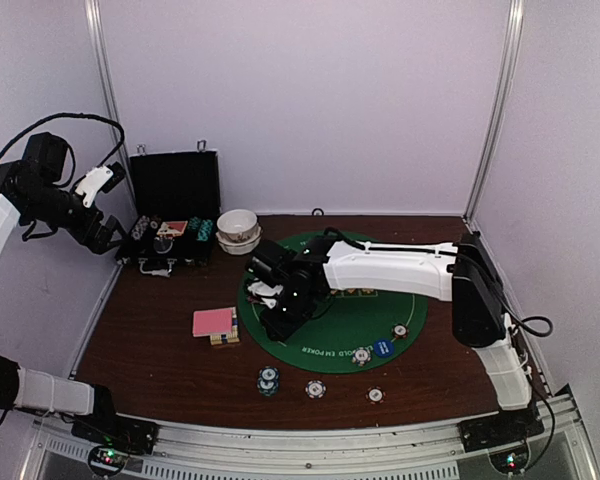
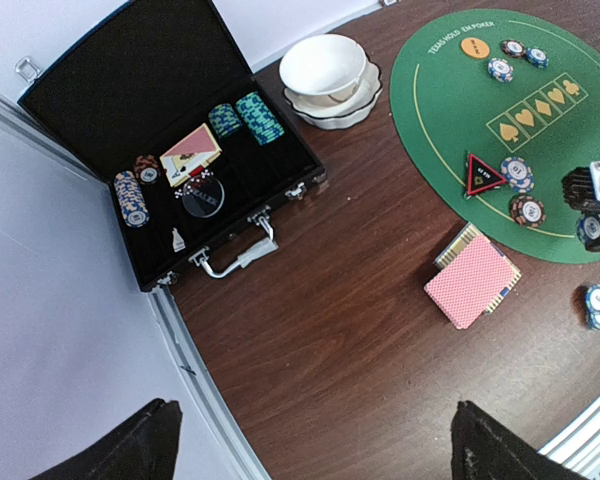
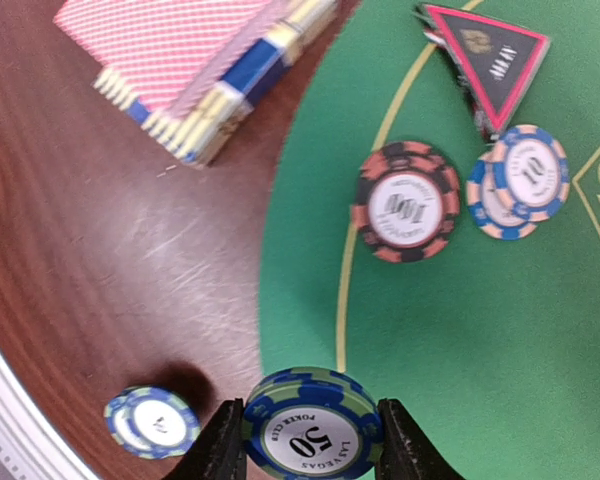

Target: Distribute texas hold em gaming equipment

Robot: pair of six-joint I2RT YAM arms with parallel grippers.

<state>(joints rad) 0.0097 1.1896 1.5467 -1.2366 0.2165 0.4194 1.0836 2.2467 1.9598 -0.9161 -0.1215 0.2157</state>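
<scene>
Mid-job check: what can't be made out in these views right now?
Top view: the right gripper hides its chip stack and part of the green mat.
Right wrist view: bottom edge cuts the chip stack; count unclear.
Left wrist view: black case contents too small to count.

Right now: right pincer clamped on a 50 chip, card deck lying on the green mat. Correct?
Not quite. The card deck lies on the wooden table beside the green mat, not on it; the right wrist view shows this. The right pincer is clamped on the 50 chip, as you said.
</scene>
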